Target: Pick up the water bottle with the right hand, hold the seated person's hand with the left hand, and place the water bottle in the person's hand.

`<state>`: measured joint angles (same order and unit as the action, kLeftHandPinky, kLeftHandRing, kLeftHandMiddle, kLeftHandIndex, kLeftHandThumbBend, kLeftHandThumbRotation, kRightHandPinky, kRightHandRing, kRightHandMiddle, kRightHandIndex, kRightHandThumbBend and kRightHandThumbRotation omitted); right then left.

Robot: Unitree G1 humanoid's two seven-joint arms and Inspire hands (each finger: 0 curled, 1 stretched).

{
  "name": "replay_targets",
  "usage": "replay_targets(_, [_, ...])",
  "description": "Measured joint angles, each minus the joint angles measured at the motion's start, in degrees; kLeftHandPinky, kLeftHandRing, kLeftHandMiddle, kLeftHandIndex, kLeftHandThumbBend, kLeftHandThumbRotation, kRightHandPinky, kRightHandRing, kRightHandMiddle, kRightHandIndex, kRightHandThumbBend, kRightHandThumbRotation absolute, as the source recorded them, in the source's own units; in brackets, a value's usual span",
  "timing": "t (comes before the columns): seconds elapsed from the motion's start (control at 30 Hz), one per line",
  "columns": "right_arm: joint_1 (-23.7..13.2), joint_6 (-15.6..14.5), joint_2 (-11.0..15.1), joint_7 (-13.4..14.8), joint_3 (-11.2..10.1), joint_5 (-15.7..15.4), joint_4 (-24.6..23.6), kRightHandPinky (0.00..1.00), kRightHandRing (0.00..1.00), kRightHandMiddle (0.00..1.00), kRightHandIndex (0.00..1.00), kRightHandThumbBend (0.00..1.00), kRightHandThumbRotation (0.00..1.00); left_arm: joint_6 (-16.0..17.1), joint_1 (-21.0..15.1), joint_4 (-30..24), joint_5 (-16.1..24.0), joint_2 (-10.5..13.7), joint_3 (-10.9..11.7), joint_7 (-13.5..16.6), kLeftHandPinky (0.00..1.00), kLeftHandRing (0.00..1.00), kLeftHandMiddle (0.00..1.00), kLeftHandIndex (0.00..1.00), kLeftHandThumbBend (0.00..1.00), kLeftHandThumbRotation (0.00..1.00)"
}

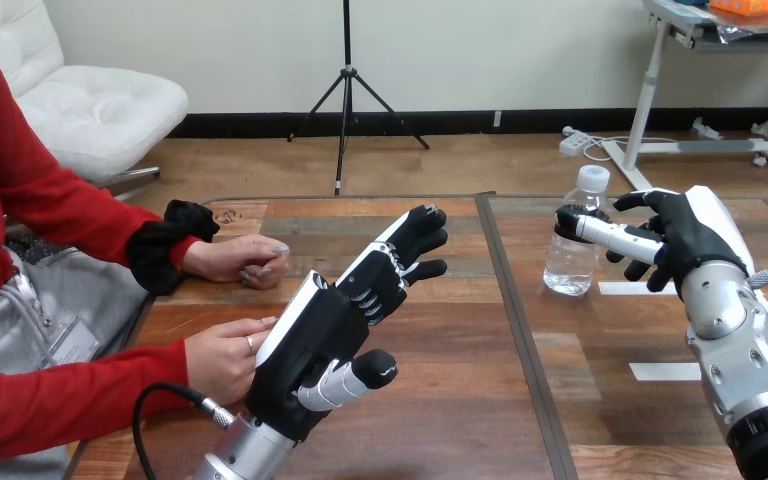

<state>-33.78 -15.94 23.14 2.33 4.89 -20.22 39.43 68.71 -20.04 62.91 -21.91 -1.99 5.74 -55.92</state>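
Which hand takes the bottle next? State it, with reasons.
Right. The right hand is partly closed beside the water bottle; the left hand sits far off, by the person's nearer hand.

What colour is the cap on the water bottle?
White cap on the clear water bottle, best seen in the head view.

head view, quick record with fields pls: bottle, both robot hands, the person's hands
water bottle: upright on the table, capped, not lifted
right robot hand: partly closed, beside the bottle, thumb near its shoulder, not closed round it
left robot hand: open, fingers straight, beside the person's lower hand, not curled round it
person's upper hand: resting on the table
task stage: nothing grasped yet
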Motion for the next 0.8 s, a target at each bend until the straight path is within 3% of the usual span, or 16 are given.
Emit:
replay_targets(0.2, [-0.6, 1.9, 0.3, 0.1, 0.2, -0.5, 3.0, 0.49, 0.59, 0.63, 0.83, 1.00, 0.70, 0.0, 0.0, 0.0, 0.0, 0.0, 0.0, 0.0, 0.88, 0.95, 0.96, 0.94, 1.00, 0.79])
replay_targets(0.5, [-2.2, 4.9, 1.1, 0.2, 0.7, -0.5, 9.1, 0.43, 0.56, 0.63, 0.87, 1.00, 0.71, 0.0, 0.0, 0.0, 0.0, 0.1, 0.0, 0.0, 0.88, 0.95, 0.96, 0.94, 1.00, 0.79])
replay_targets(0.8, [-4.2, 6.8, 1.7, 0.8, 0.9, -0.5, 14.9, 0.36, 0.48, 0.57, 0.90, 1.00, 0.75, -0.1, 0.0, 0.0, -0.3, 0.1, 0.1, -1.0, 0.89, 0.95, 0.96, 0.94, 1.00, 0.79])
